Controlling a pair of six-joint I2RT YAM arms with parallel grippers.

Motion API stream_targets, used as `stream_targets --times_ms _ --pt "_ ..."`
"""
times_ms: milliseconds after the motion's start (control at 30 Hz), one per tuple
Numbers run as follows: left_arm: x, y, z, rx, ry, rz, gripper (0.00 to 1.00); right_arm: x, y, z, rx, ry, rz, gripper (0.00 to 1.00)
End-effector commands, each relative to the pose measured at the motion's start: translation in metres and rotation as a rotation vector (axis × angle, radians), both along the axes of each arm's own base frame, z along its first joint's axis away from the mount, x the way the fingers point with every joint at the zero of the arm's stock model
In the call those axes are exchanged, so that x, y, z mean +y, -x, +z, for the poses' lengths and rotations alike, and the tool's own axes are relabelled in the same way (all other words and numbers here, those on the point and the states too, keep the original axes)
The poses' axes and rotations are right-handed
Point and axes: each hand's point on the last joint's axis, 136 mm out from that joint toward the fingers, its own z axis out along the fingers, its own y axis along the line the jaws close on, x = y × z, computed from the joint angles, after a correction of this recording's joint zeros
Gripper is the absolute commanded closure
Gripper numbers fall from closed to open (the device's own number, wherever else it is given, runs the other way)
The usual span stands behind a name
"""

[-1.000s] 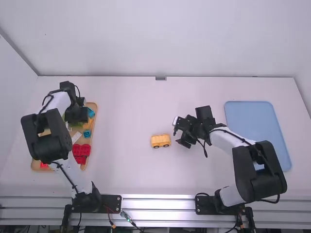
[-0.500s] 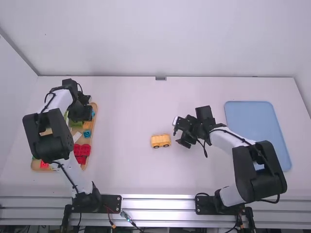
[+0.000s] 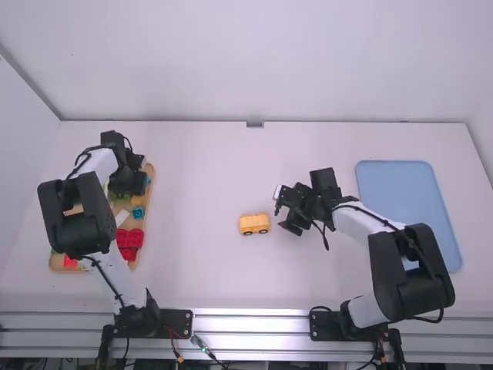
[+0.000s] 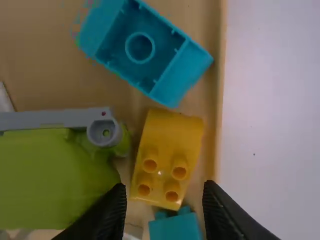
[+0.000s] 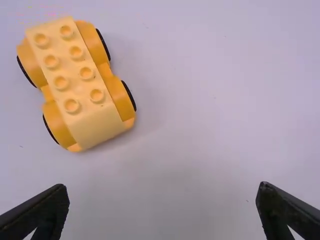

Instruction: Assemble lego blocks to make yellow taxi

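Well, the white desk runs back to a pale wall, a second wall closes the left side, and a ridged metal rail lines the near edge beside the arm bases. A light-blue tray lies flat on the right part of the desk, partly behind the right arm; a wooden tray sits on the left part under the left arm. The left arm leans away from its base, its bulky black section above the wooden tray, and the left hand is over that tray's far end. In the left wrist view the left hand is released, its two fingers well apart above a yellow block with four studs and a small teal block. Just beside the yellow one are a green piece with a grey bar and a larger teal block, its hollow side up. Red blocks lie nearer the base, in the same tray. The right arm bends inward from its base, bringing the right hand low over the middle of the desk, empty and spread wide. Near it, the yellow car body stands upright on its wheels, two rows of studs along the top, touching neither hand.
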Motion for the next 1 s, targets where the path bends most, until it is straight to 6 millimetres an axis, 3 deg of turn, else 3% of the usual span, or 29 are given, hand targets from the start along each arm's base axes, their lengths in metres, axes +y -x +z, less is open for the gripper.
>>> stream_targets --times_ms 0,667,767,833,967 --pt "0.005 0.011 -0.008 0.028 -0.011 -0.014 0.58 0.004 -0.006 0.012 -0.023 -0.021 0.005 0.01" --pt "0.010 0.017 -0.028 0.024 -0.070 -0.100 0.57 0.004 -0.005 0.012 -0.019 -0.023 0.007 0.01" --pt "0.010 0.015 -0.030 0.012 -0.071 -0.098 0.61 0.004 -0.005 0.012 -0.019 -0.023 0.007 0.01" --pt "0.009 0.015 -0.030 0.010 -0.067 -0.085 0.69 0.005 -0.005 0.012 -0.019 -0.023 0.007 0.01" --pt "0.009 0.016 -0.033 0.006 -0.065 -0.085 0.73 0.005 -0.005 0.012 -0.019 -0.023 0.008 0.01"
